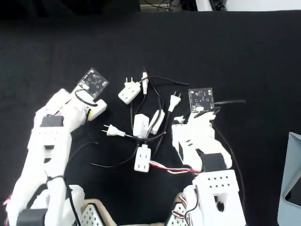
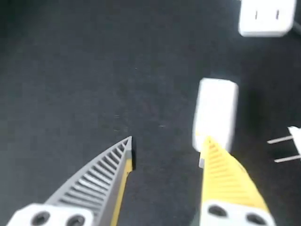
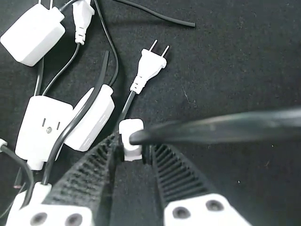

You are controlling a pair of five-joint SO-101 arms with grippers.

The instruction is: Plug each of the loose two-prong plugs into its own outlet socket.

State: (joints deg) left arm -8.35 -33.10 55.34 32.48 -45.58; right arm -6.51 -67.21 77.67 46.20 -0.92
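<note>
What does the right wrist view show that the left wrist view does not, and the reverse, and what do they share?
Right wrist view: the right gripper closed on a white piece on a black cable, with a loose two-prong plug beyond. Left wrist view: the left gripper, open, one finger yellow, over black cloth. Shared: that cloth and white outlet blocks.
</note>
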